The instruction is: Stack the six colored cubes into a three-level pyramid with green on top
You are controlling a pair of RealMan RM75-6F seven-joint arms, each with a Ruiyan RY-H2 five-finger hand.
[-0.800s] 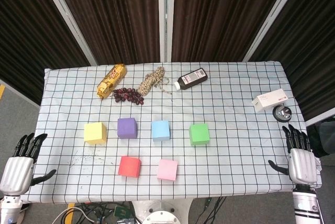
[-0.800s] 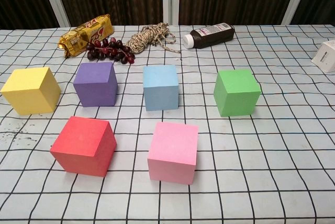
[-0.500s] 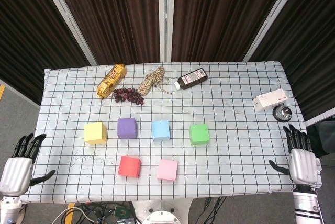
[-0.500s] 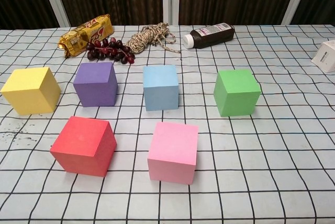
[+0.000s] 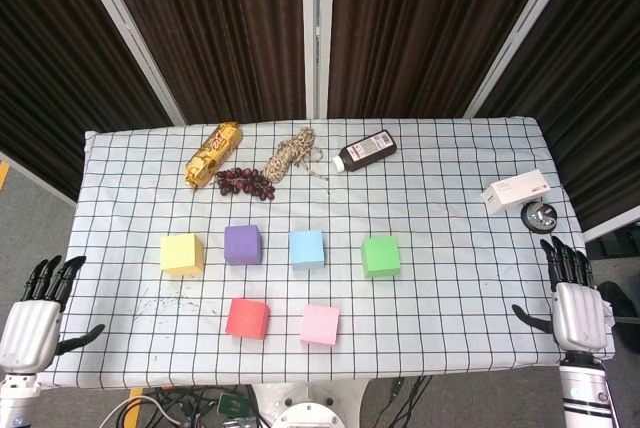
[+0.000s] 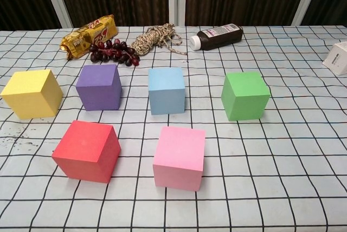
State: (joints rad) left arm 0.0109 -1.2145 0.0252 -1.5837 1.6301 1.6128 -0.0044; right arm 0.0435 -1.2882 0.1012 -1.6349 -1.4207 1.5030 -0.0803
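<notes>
1. We see the green cube [image 5: 380, 256] flat on the checked tablecloth [image 5: 450, 238], rightmost in a back row of four, touching nothing.
2. Same row going left: blue cube [image 5: 307, 249], purple cube [image 5: 242, 245], yellow cube [image 5: 181, 254], all apart with gaps between.
3. Front row: red cube [image 5: 247, 318] below the purple cube, pink cube [image 5: 319, 324] just right of it, apart. We note nothing stacked.
4. Left hand [image 5: 33, 318] sits off the table's near left corner, fingers straight and apart, holding nothing.
5. Right hand [image 5: 573, 305] is at the near right edge, fingers apart and pointing away, empty.
6. Far side clutter: snack packet [image 5: 212, 154], dark grapes [image 5: 244, 181], coil of rope [image 5: 291, 155], dark bottle [image 5: 365, 151] on its side.
7. White box [image 5: 516, 191] near the right edge, well apart from the cubes.
</notes>
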